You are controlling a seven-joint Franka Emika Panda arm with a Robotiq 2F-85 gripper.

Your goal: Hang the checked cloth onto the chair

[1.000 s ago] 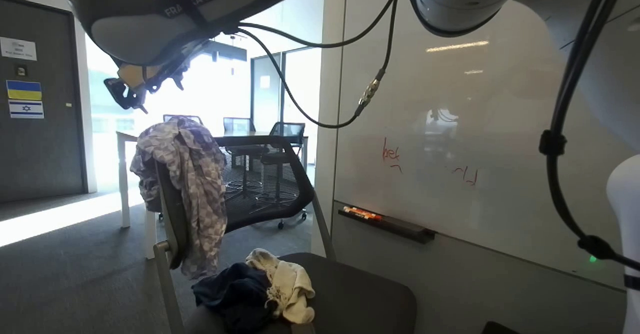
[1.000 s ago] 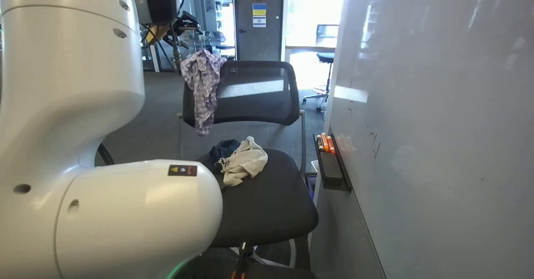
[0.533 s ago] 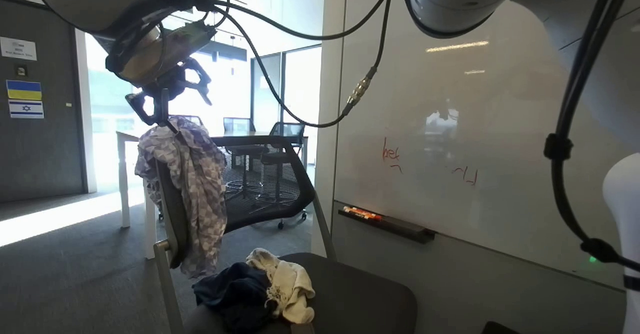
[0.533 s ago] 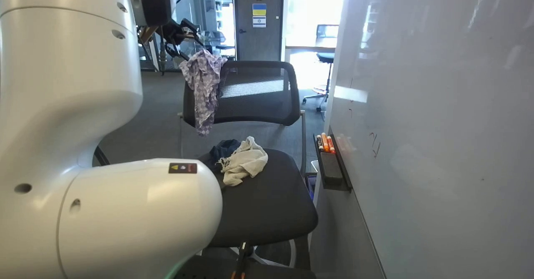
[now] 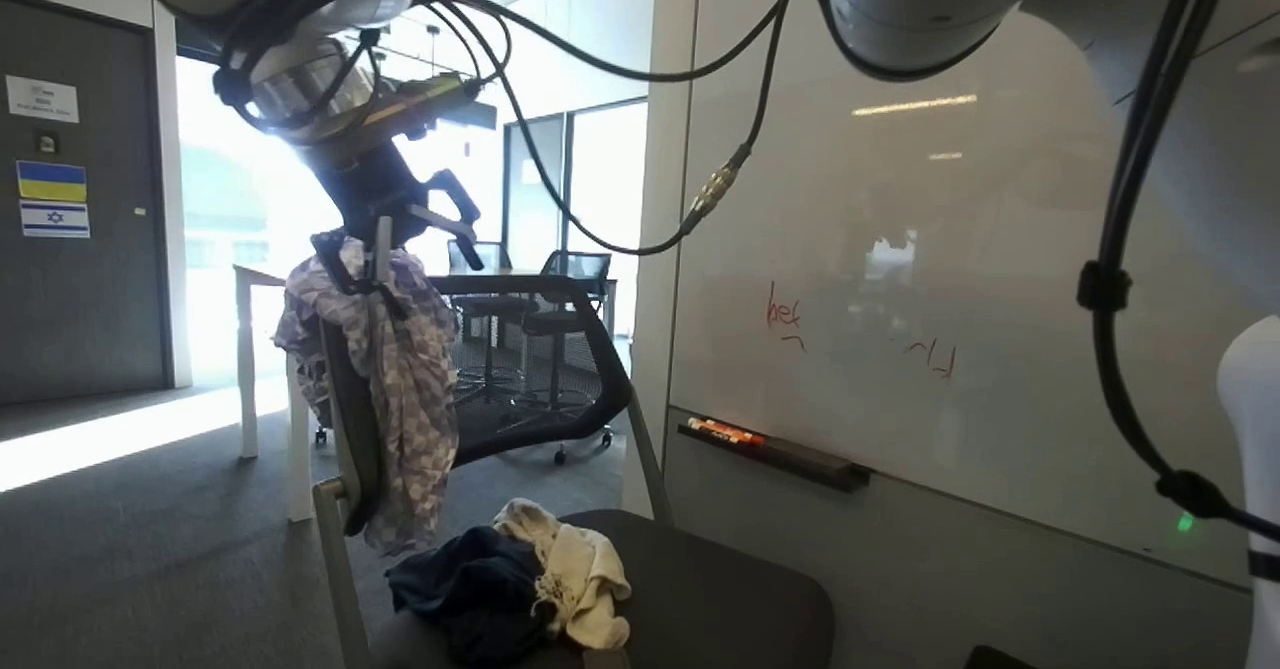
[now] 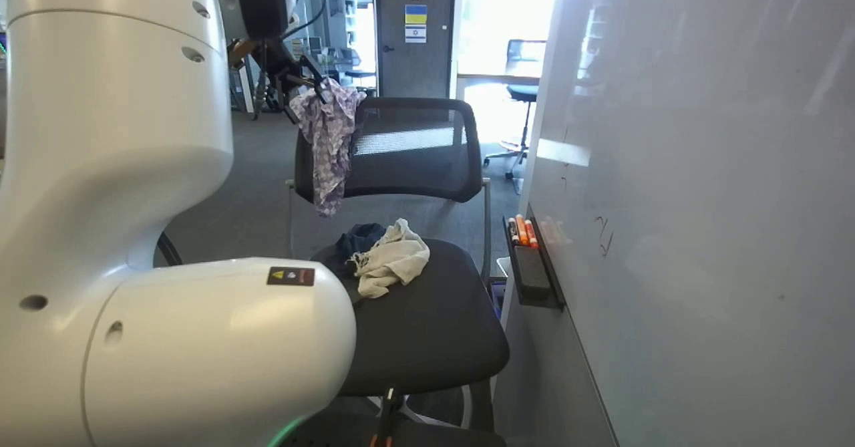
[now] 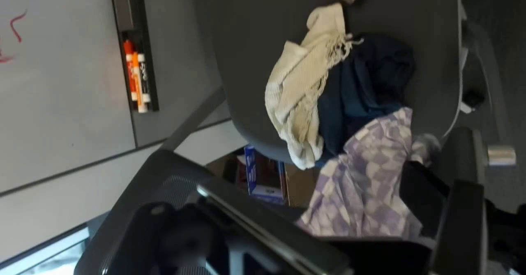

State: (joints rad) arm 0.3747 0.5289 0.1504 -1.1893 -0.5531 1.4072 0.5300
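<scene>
The checked cloth, purple and white, hangs draped over one upper corner of the chair's dark mesh backrest. One part falls down the front toward the seat. My gripper has its fingertips at the top of the cloth, as both exterior views show. It stands open; one finger overlaps the cloth, and whether it touches I cannot tell. In the wrist view the checked cloth shows in the wide gap of the gripper, not pinched. The backrest hides the part behind it.
A cream fringed cloth and a dark blue cloth lie bunched on the seat. Beside the chair runs a whiteboard with a marker tray. A table and more chairs stand farther back.
The gripper has swung round and come down from above the backrest to the cloth's top, its jaws staying open. The cloth hangs almost the same.
</scene>
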